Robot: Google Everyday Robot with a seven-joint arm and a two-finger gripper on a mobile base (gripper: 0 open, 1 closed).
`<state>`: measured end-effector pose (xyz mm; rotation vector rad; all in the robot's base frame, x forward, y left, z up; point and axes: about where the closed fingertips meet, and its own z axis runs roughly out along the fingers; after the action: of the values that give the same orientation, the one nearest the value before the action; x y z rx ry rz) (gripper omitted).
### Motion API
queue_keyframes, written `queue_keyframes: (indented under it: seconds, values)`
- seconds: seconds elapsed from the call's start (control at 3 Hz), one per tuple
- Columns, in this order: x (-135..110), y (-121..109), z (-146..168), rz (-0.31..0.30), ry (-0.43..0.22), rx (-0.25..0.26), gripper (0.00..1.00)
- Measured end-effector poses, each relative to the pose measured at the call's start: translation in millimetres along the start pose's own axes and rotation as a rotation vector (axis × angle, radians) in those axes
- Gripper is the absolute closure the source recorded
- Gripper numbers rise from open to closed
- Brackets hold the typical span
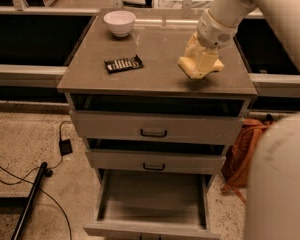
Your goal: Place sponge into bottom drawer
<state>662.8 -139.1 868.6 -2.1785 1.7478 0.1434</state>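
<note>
The pale yellow sponge (196,65) hangs in my gripper (202,59), lifted a little above the right front part of the cabinet top (155,64). The gripper's fingers (192,46) are closed on the sponge from above. The bottom drawer (152,204) is pulled out, a wide grey tray at the base of the cabinet, well below and to the left of the sponge. Its inside looks bare.
A white bowl (119,22) stands at the back left of the top. A dark snack packet (123,63) lies left of centre. Two shut drawers with dark handles (153,133) sit above the open one. An orange bag (245,149) lies right of the cabinet; cables (20,174) run on the floor at left.
</note>
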Motion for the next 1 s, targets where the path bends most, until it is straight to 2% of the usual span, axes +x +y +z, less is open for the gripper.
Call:
queue_keyframes:
  seconds: [0.33, 0.67, 1.0]
  values:
    - [-20.8, 42.8, -56.2, 0.181, -0.045, 0.107, 1.0]
    - [-34.4, 96.6, -57.1, 0.38, -0.099, 0.071, 1.0]
    - [-30.2, 122.1, -28.5, 0.492, -0.083, -0.009, 1.0]
